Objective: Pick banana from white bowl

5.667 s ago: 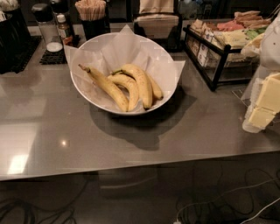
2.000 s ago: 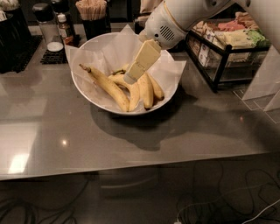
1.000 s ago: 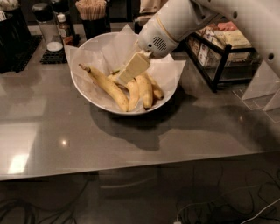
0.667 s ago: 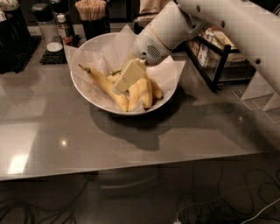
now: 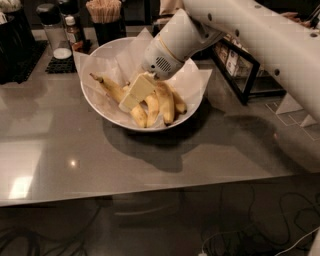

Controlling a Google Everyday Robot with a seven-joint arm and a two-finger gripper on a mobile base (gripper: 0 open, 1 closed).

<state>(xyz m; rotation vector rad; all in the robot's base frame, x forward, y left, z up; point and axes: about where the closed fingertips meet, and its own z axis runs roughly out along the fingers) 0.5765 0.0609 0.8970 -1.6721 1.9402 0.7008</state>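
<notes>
The white bowl [image 5: 93,103] stands on the grey table [image 5: 150,165] at the back middle, lined with crinkled white paper [image 5: 107,57]. Several yellow bananas [image 5: 165,102] lie in it; one long banana [image 5: 111,87] points to the bowl's left rim. My gripper [image 5: 134,93] reaches down from the upper right into the bowl. Its cream-coloured tip lies over the middle of the banana pile and hides part of it. The white arm [image 5: 260,45] crosses the top right of the view.
A black wire rack [image 5: 240,65] with packets stands right of the bowl. Shakers [image 5: 52,30] on a black mat and a holder of wooden sticks [image 5: 105,15] stand behind the bowl at the left. The table's front edge runs across the lower view.
My gripper has come down and to the left, from the right edge of the view into the bowl and onto the banana pile. The bananas and bowl have not visibly moved.
</notes>
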